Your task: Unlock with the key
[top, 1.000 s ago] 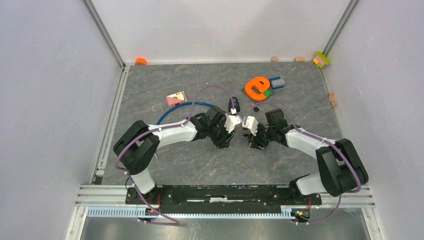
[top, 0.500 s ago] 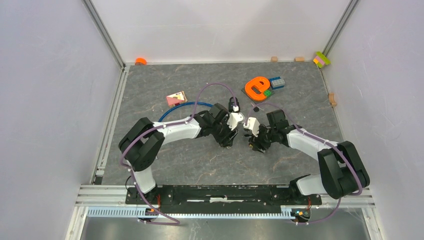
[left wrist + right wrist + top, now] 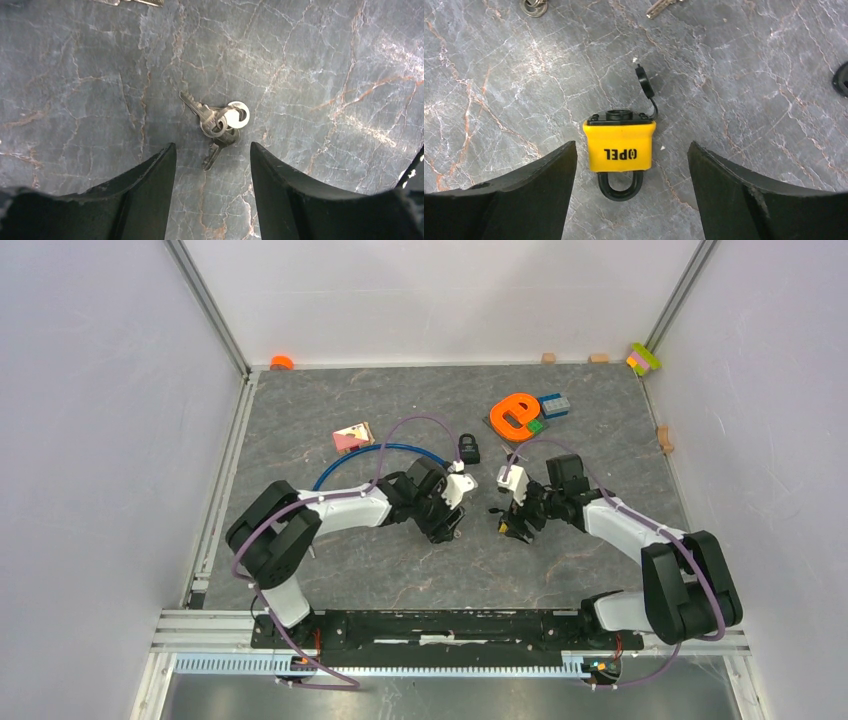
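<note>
Left wrist view: my left tool [image 3: 212,150] hangs open over the keys [image 3: 218,122], flat on the table [image 3: 75,75]. Thin, light, slippery metal, so I'd pinch a key's head. My right tool [image 3: 631,145] gapes around the padlock [image 3: 620,145]: chunky, rigid, best gripped by its flanks.

You will find the yellow padlock [image 3: 620,146] flat on the tabletop [image 3: 749,75], black shackle seated, keyhole cap swung open. The ringed keys [image 3: 217,122] lie flat nearby.
</note>
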### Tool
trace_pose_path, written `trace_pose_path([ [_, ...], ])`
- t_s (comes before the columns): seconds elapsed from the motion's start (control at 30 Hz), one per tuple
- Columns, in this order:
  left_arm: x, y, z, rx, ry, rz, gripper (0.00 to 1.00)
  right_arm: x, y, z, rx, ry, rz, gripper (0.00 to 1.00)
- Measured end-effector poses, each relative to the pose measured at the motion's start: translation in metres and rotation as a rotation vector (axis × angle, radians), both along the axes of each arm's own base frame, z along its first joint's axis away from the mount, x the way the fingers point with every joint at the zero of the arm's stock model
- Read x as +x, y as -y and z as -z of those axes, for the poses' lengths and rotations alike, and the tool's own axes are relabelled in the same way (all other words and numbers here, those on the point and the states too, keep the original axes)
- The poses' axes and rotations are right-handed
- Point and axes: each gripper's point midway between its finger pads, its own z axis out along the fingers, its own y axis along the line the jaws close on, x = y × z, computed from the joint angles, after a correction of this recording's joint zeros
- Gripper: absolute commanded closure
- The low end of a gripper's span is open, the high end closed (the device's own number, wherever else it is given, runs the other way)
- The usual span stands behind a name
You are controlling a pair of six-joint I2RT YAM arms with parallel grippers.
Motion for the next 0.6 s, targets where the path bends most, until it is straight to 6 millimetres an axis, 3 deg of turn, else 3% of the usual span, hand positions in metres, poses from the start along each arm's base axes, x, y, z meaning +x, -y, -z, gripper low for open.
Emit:
trace_pose_path([
  [0.27, -0.003, -0.003, 0.000, 0.001, -0.002, 0.000, 0.39, 0.002, 0.000, -0.003, 0.032, -0.004, 0.010, 0.14],
  [0.6, 0.004, 0.007, 0.001, -0.006, -0.013, -0.007, 0.53, 0.003, -0.001, -0.005, 0.048, -0.003, 0.007, 0.14],
])
